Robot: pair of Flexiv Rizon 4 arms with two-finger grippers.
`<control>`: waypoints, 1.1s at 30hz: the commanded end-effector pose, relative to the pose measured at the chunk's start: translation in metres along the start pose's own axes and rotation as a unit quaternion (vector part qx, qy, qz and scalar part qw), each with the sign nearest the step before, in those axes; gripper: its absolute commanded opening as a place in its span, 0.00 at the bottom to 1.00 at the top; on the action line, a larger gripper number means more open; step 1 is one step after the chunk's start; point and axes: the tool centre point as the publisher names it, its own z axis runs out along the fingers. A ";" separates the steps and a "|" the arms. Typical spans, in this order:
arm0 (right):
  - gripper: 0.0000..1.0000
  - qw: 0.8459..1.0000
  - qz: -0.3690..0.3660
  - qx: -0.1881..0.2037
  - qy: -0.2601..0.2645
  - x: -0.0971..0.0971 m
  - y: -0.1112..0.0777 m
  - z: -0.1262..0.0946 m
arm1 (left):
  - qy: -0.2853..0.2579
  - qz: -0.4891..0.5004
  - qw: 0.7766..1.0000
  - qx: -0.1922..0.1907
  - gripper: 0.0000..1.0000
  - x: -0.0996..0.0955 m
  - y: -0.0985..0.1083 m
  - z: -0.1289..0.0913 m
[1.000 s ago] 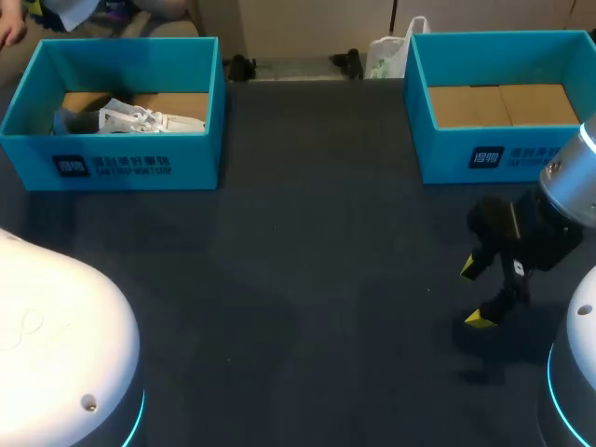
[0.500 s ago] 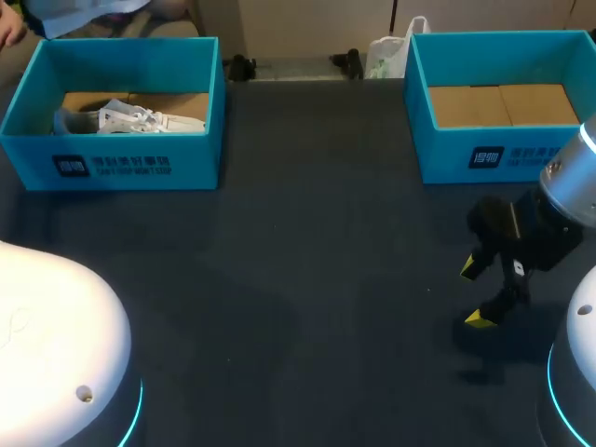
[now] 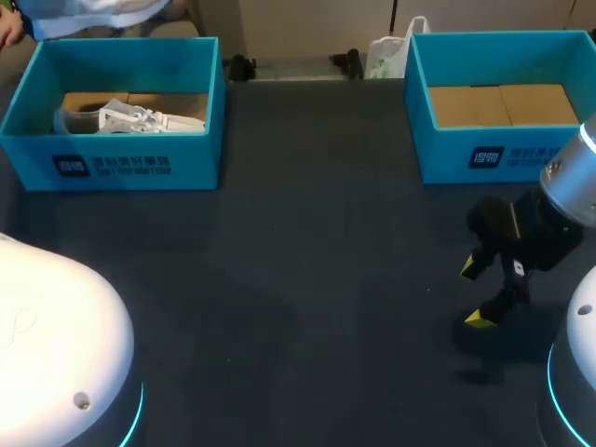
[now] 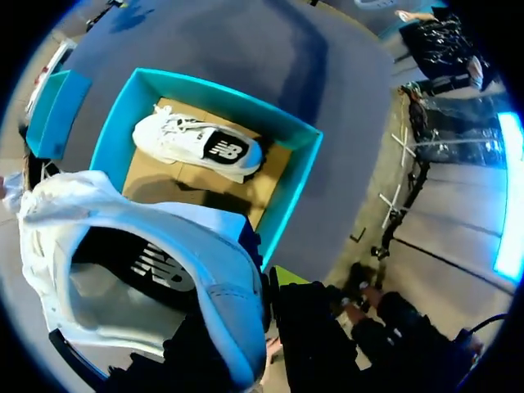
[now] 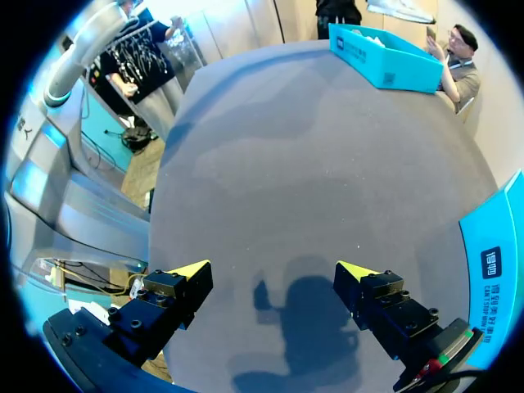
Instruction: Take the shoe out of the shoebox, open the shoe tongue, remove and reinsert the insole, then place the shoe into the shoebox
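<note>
In the left wrist view my left gripper (image 4: 266,295) is shut on the collar of a white shoe (image 4: 139,254), held high and close to the camera. Far below it stands the left blue shoebox (image 4: 291,192) with a second white shoe (image 4: 196,147) lying on the cardboard floor. The head view shows that shoebox (image 3: 121,163) at the back left with the white shoe (image 3: 130,119) in it. My right gripper (image 3: 482,293) hangs open well above the table at the front right, with nothing between its fingers (image 5: 274,274).
A second blue shoebox (image 3: 484,154) stands at the back right, holding only its cardboard floor. A white and blue shape (image 3: 93,14) shows at the back edge above the left box. My left arm's white housing (image 3: 56,345) fills the front left corner.
The white and blue shape over the left box has drifted a little to the right. My right arm and both boxes have kept still.
</note>
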 end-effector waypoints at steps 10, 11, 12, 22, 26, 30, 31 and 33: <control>1.00 1.000 0.000 0.000 -0.001 0.002 -0.001 0.000 | 0.009 0.065 0.998 -0.021 0.00 0.006 0.000 0.036; 1.00 1.000 0.000 0.000 -0.001 0.002 -0.001 0.000 | 0.009 0.065 0.998 -0.021 0.00 0.006 0.000 0.036; 1.00 1.000 0.000 0.000 -0.001 0.002 -0.001 0.000 | 0.009 0.065 0.998 -0.021 0.00 0.006 0.000 0.036; 1.00 1.000 0.000 0.000 -0.001 0.002 -0.001 0.000 | 0.017 0.074 0.997 -0.029 0.00 -0.003 -0.002 0.048; 1.00 1.000 0.000 0.000 -0.001 0.002 -0.001 0.000 | 0.014 0.091 0.996 -0.020 0.00 -0.006 -0.003 0.058; 1.00 1.000 0.000 0.000 -0.001 0.002 -0.001 0.000 | 0.014 0.108 0.994 0.005 0.00 -0.005 -0.004 0.070; 1.00 1.000 0.000 0.000 -0.001 0.002 -0.001 0.000 | 0.018 0.114 0.993 0.003 0.00 -0.005 -0.004 0.074; 1.00 1.000 0.000 0.000 -0.001 0.002 -0.001 0.000 | 0.026 0.120 0.992 0.001 0.00 -0.005 -0.005 0.081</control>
